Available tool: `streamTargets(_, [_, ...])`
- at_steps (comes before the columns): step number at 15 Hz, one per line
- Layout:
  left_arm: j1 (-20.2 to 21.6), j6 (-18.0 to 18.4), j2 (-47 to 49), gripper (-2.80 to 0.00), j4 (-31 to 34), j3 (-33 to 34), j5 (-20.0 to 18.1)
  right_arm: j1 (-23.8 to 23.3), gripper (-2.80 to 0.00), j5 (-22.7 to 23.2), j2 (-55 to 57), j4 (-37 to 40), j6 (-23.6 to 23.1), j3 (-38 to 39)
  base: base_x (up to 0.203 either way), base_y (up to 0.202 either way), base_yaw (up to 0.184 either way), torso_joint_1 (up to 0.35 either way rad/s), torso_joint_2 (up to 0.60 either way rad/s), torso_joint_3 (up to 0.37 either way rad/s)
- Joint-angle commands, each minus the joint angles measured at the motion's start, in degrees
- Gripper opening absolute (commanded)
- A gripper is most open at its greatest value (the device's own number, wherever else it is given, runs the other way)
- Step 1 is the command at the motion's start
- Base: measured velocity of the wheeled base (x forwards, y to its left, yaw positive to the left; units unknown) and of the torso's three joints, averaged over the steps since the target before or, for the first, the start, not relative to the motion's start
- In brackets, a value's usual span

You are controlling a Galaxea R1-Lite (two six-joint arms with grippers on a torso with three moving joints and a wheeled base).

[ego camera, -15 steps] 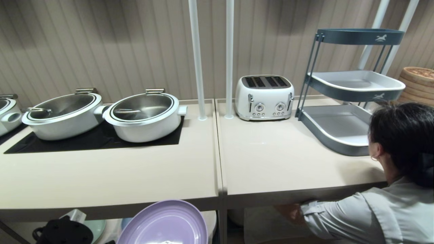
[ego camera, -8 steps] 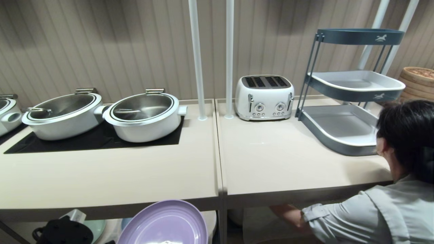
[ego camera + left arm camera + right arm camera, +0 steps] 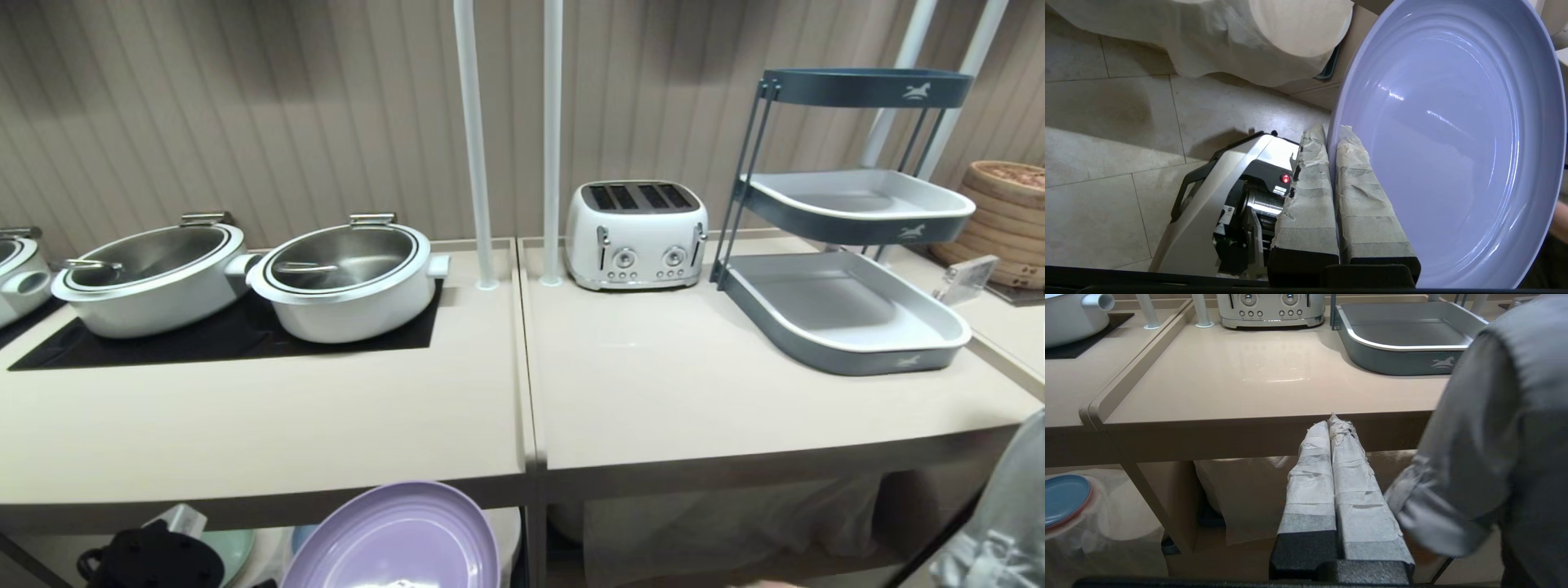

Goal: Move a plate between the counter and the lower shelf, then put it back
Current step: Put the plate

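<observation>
The lavender plate [image 3: 396, 539] hangs tilted just below the front edge of the counter [image 3: 245, 425], its lower part cut off by the head view. In the left wrist view my left gripper [image 3: 1331, 132] is shut on the plate [image 3: 1445, 134], one taped finger [image 3: 1310, 196] on each side of the rim. Beyond it, a wrinkled white cloth [image 3: 1241, 45] covers round stacks on the lower shelf [image 3: 1327, 87]. My right gripper [image 3: 1332, 420] is shut and holds nothing, in front of the adjoining worktop's edge.
Two white pots [image 3: 343, 278] stand on the black cooktop [image 3: 220, 339]. The adjoining worktop carries a white toaster [image 3: 637, 233] and a tiered tray rack [image 3: 849, 310]. A person's grey sleeve [image 3: 1474, 457] is close to my right gripper. A mint plate [image 3: 233, 551] sits below.
The person at the right has drawn back, leaving only a sleeve at the head view's lower right corner. The plate and my left gripper have kept still.
</observation>
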Motion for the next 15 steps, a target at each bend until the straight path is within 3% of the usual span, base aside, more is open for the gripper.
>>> streamTargets(1, [-0.01,-0.34,0.01,-2.8,-0.12,0.0,0.11,0.02,-2.8,-0.02,0.0,0.04,0.0,0.0,0.0,0.0,0.0,0.0,0.0,0.0])
streamTargets(4, [-0.01,-0.34,0.01,-2.8,-0.12,0.0,0.11,-0.03,-2.8,-0.06,0.0,0.04,0.0,0.0,0.003,0.066,0.0,0.003,0.0,-0.001])
streamTargets(15, [-0.01,-0.43,0.54,-2.8,-0.12,-0.44,0.11,0.02,-2.8,-0.06,0.0,0.04,0.0,0.0,0.0,0.196,-0.001,0.004,0.0,0.003])
